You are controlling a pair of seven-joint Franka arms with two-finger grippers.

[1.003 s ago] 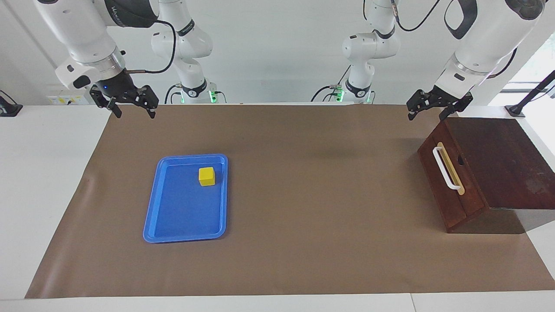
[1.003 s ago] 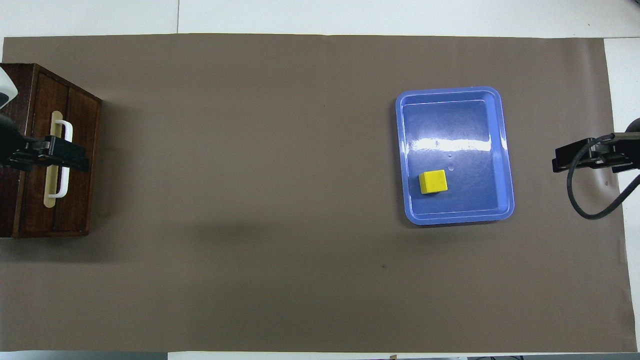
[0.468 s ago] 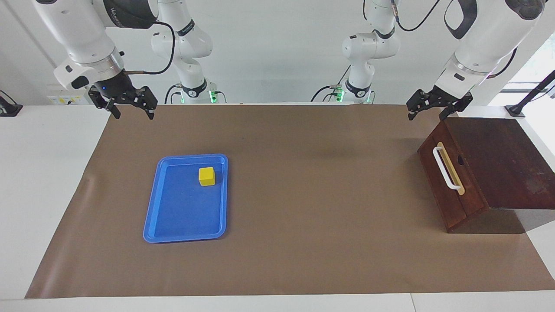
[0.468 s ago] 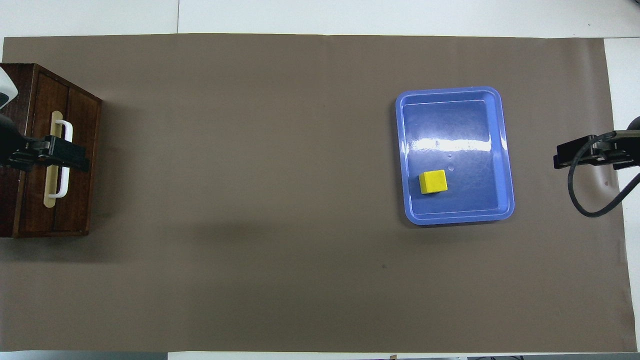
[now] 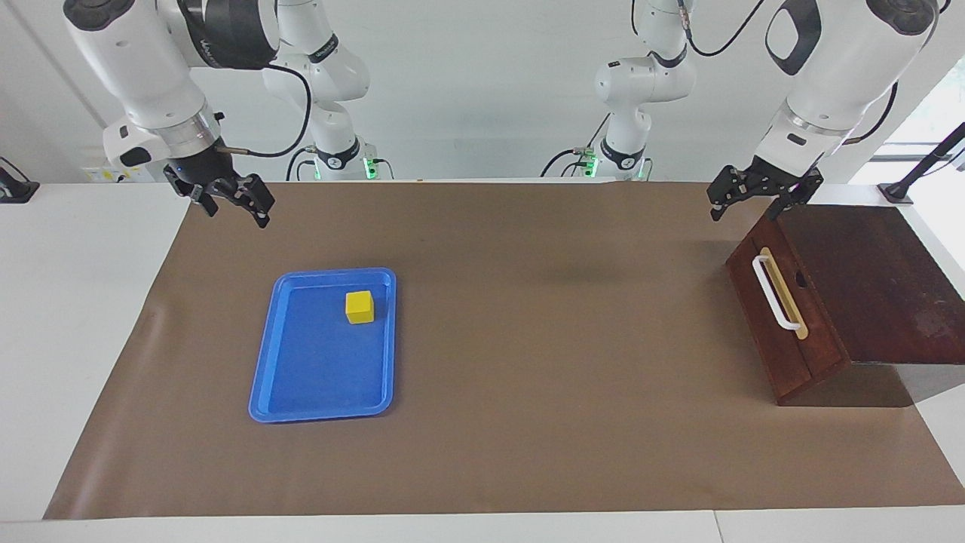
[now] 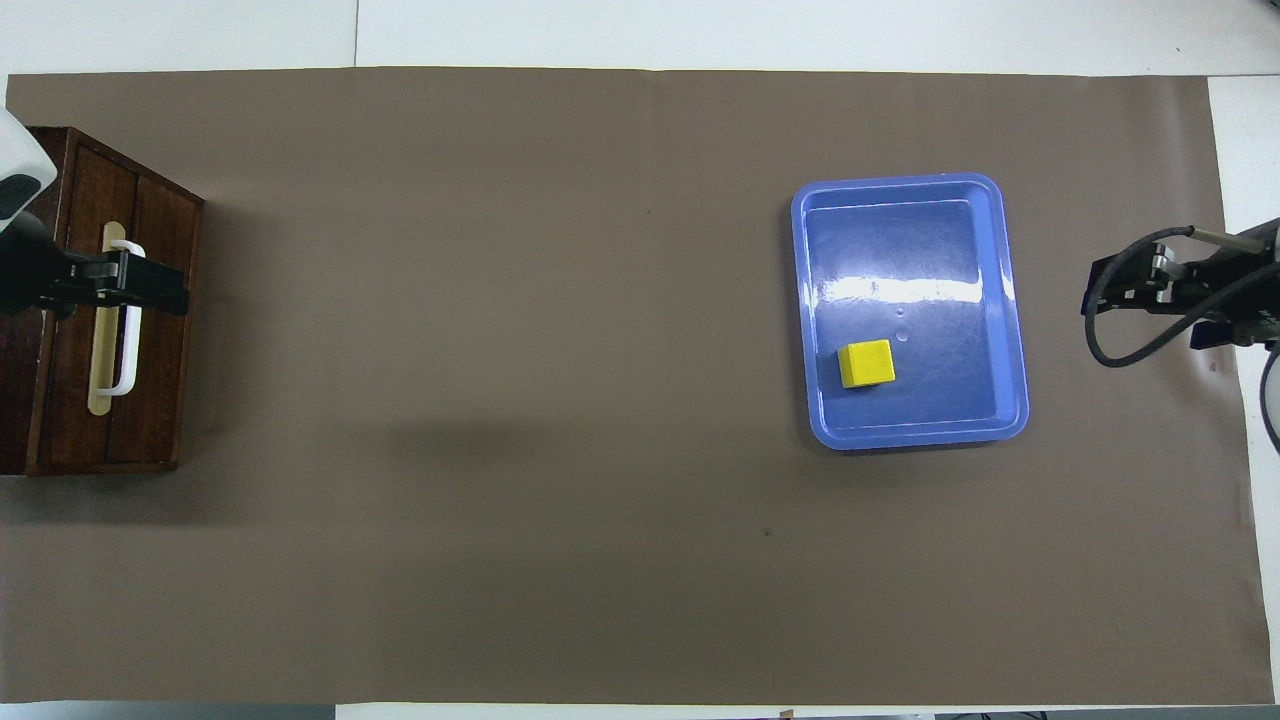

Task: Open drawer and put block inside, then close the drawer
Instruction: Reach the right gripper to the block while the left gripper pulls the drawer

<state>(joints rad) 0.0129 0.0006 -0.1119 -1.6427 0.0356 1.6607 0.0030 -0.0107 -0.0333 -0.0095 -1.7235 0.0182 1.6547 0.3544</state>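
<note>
Facing view, block (image 5: 359,307) in blue tray (image 5: 301,392)

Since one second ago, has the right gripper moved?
Yes. The right gripper has shifted toward the tray, over the brown mat's edge, judged against that tray in the facing view.

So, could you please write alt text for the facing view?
A yellow block sits in a blue tray on a brown mat; a closed wooden drawer stands at the left arm's end. Both grippers, left and right, hang empty above the table.

two high opposed views, table (image 5: 528,339) shared.
</note>
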